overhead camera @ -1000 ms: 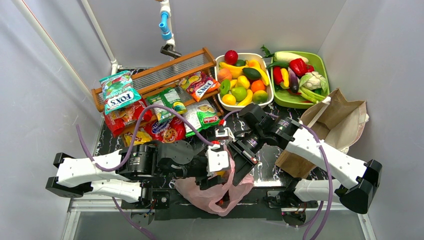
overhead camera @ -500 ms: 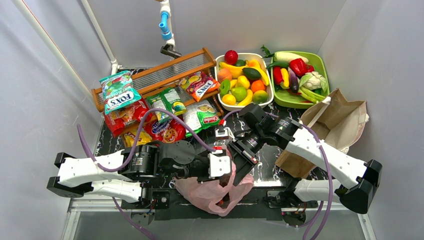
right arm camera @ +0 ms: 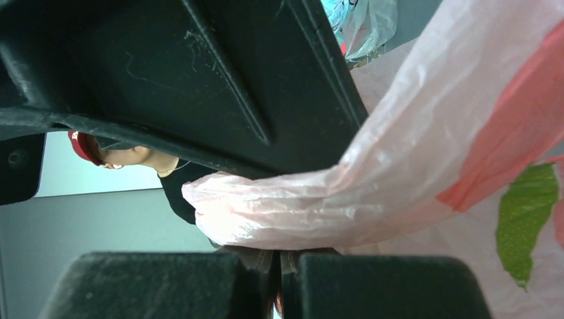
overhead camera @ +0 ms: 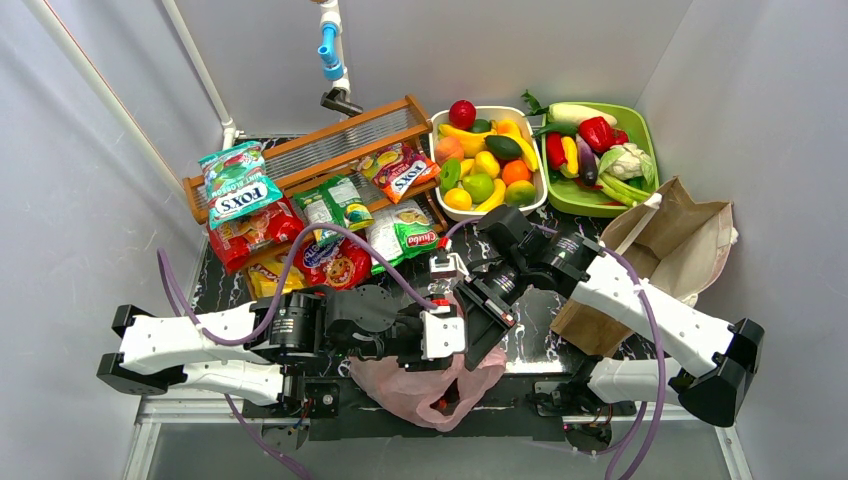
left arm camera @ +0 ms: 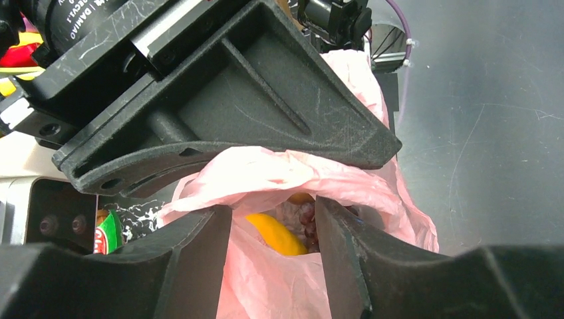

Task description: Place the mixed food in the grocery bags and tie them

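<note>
Bag position: thin translucent pink plastic bag printed with red roses [overhead camera: 415, 392], slumped at the near table edge between the two arm bases.
Contents: a glossy yellow toy fruit [left arm camera: 276, 234] and dark purple toy grapes [left arm camera: 304, 214] show through the open mouth.
Left gripper [left arm camera: 271, 211]: jaws apart, straddling the film at the bag's mouth; no firm pinch is visible.
Right gripper [right arm camera: 282, 260]: jaws together, clamped on a gathered, rope-like strand of the pink film.
Film behaviour: judged very light, limp, crinkly and slippery. It collapses where unsupported and is liable to tear under a sharp pull.
Hold point: a bunched handle loop or gathered rim, not a single-layer wall.
Load: hard, smooth, rounded pieces, judged light and prone to roll into the lowest fold.
Second bag: stiff creased brown paper bag [overhead camera: 680, 250] at the table's right side; judged to hold its shape.
Remaining food: crinkly foil snack packets [overhead camera: 240, 185] at far left, well apart from the pink bag.
</note>
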